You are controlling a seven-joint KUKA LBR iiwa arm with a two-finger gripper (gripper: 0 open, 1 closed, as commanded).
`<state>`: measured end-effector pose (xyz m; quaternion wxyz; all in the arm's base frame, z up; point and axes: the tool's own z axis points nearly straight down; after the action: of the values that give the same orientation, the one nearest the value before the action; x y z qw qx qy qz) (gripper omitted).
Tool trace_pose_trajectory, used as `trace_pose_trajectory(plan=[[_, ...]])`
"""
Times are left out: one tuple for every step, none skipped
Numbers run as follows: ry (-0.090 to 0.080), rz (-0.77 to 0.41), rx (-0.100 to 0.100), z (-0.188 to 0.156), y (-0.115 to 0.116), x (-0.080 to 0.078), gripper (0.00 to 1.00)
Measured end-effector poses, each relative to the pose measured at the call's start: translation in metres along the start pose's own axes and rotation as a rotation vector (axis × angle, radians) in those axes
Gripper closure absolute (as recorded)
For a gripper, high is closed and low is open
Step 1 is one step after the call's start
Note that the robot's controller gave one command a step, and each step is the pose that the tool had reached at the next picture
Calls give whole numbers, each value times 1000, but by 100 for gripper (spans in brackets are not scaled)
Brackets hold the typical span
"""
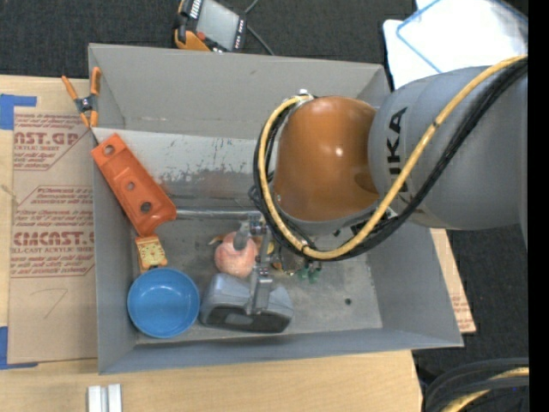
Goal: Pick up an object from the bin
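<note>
My jaws are low in the bin point(189, 101), at the lower middle of the frame, just beside a pink lump point(230, 257) and over a grey-black thing point(240, 309). I cannot tell how open they are or whether they hold something. I judge nothing is lifted yet, so the grasp and the lift remain.

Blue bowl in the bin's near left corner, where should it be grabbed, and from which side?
Pinch the rim of the blue bowl from straight above, probably at its far edge: it sits upright, mouth up, bin wall at its left, grey thing crowding its right.
</note>
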<state>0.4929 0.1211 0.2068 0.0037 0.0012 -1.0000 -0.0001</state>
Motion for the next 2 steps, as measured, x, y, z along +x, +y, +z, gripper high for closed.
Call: trace_pose_trajectory(plan=[[-8, 2, -1, -4, -1, -2, 0], [-9, -50, -1, 135, 114, -27, 0]])
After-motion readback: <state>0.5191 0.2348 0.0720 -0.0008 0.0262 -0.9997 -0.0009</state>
